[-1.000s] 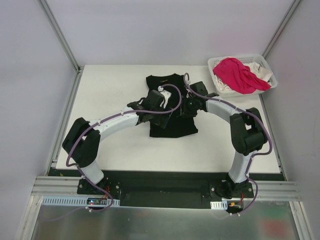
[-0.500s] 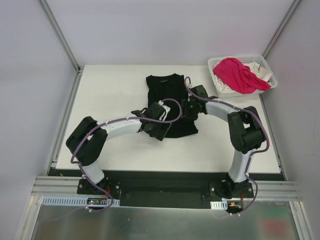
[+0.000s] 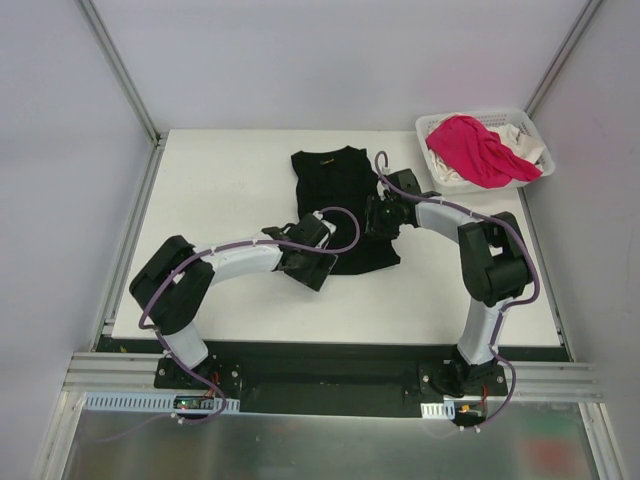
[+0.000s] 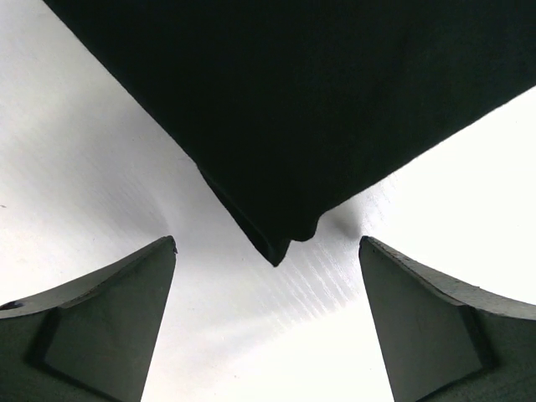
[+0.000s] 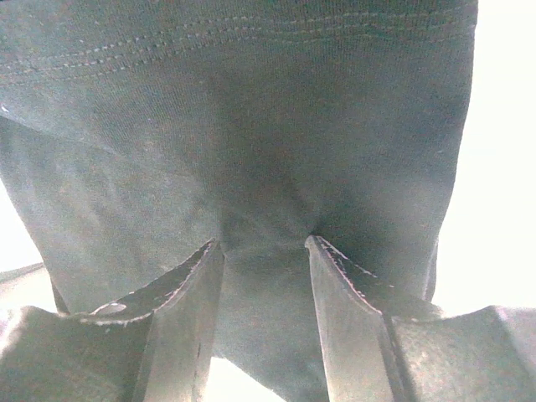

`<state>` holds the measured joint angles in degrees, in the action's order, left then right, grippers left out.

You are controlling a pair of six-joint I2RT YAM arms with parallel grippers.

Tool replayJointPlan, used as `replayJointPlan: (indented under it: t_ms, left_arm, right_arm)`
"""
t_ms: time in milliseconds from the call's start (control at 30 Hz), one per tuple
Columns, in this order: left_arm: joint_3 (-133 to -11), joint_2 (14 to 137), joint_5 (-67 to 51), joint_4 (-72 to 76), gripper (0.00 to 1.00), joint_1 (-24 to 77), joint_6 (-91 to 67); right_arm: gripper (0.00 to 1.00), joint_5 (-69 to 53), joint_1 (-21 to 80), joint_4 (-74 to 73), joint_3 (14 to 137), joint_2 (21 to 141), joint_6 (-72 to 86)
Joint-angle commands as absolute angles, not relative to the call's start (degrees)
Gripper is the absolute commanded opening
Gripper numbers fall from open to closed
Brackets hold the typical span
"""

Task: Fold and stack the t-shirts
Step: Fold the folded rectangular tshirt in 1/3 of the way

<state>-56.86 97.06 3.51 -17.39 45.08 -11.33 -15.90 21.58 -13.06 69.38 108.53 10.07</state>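
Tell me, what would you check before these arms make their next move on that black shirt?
1. The left gripper is open and holds nothing: ok.
2. A corner of the black t-shirt sits lined up ahead of its jaws: ok.
3. The right gripper has a firm hold: cannot tell; cloth lies between its jaws.
4. The two grippers are apart from each other: ok.
5. The pink t-shirt and white t-shirt are folded: not ok; both lie crumpled in the basket.
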Motion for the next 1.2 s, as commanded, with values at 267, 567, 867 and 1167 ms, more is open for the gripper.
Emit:
replayJointPlan:
  t_ms: [267, 567, 867, 1167]
  left_arm:
    - [-80.67, 100.28, 4.05, -25.75, 0.87, 45.53, -3.69]
    - [-79.81, 103.45, 0.45, -25.58, 0.86, 45.61, -6.41]
    - [-73.83, 103.09, -1.76, -24.17, 0.85, 46.67, -8.79]
    - [-70.58, 105.73, -1.32, -21.53, 0.84, 46.93, -9.58]
  right_arm:
    - [0.44, -15.64, 21.62, -12.31, 68.55, 109.6, 10.11]
    - [0.55, -13.54, 21.62, -14.24, 70.57, 109.51, 9.4]
    - [0.57, -13.71, 21.0, -15.64, 73.83, 107.93, 9.58]
    - [0.56, -14.06, 20.92, -16.87, 72.78, 102.85, 9.23]
